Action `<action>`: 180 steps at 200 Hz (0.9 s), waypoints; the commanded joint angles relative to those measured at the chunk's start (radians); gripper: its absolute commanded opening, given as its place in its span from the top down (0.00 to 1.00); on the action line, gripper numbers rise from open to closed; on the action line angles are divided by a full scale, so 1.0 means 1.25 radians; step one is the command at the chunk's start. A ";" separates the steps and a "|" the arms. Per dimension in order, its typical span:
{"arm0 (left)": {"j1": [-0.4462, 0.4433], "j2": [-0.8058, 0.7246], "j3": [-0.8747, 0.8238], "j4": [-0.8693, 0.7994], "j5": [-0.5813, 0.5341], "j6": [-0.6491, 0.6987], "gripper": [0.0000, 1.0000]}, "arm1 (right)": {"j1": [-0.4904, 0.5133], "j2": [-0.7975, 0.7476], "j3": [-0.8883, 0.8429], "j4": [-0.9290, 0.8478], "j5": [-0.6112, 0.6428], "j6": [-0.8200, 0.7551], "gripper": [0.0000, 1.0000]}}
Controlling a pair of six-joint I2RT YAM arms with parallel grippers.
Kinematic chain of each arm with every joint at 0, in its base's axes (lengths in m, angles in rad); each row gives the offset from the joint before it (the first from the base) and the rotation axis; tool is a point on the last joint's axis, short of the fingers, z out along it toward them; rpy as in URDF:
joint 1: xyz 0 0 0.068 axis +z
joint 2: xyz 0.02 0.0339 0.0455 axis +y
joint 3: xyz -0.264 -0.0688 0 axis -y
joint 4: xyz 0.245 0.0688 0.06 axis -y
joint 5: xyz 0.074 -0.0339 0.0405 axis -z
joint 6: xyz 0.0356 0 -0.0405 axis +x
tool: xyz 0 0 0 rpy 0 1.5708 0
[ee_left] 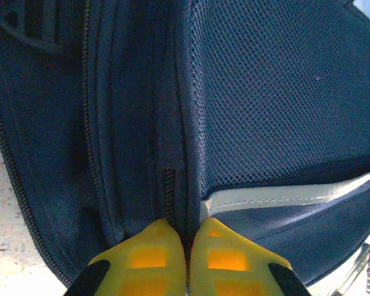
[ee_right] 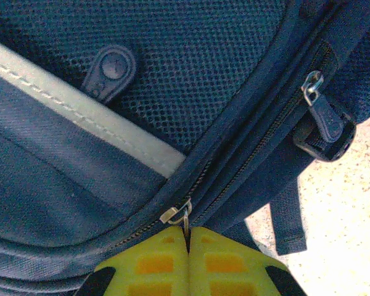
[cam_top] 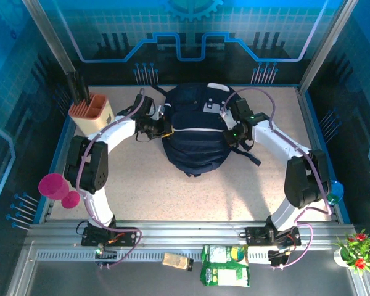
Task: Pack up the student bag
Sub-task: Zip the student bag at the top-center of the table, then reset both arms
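The student bag (cam_top: 194, 132), a dark navy backpack with white piping, lies in the middle of the table. My left gripper (cam_top: 166, 129) presses against its left side; in the left wrist view its yellow fingers (ee_left: 154, 256) are shut on a fold of the bag's fabric (ee_left: 186, 209) beside a zipper seam. My right gripper (cam_top: 232, 132) is at the bag's right side. In the right wrist view it (ee_right: 187, 237) is shut on the metal zipper pull (ee_right: 184, 214) of a closed zipper. A second zipper pull (ee_right: 320, 105) hangs further right.
A tan pen holder (cam_top: 91, 113) with dark pens stands at the back left. A pink cup (cam_top: 55, 187) sits on the left rail. Snack packets (cam_top: 225, 264) and a small box (cam_top: 177, 261) lie on the front rail. A small flower pot (cam_top: 353, 250) stands at the front right.
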 commanded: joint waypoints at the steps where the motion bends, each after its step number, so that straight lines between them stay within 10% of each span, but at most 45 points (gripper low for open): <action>1: 0.020 0.018 0.029 -0.054 0.008 0.070 1.00 | -0.028 0.025 0.061 0.024 0.035 0.005 1.00; 73: 0.020 -0.043 -0.010 0.006 0.034 0.062 1.00 | -0.076 -0.008 0.072 0.078 -0.066 0.192 0.82; 153: 0.020 -0.321 -0.141 0.054 -0.291 0.001 0.23 | -0.103 -0.400 -0.162 0.208 0.049 0.275 0.01; 180: 0.022 -0.428 -0.275 0.140 -0.445 0.023 0.04 | -0.113 -0.521 -0.289 0.284 0.204 0.314 0.00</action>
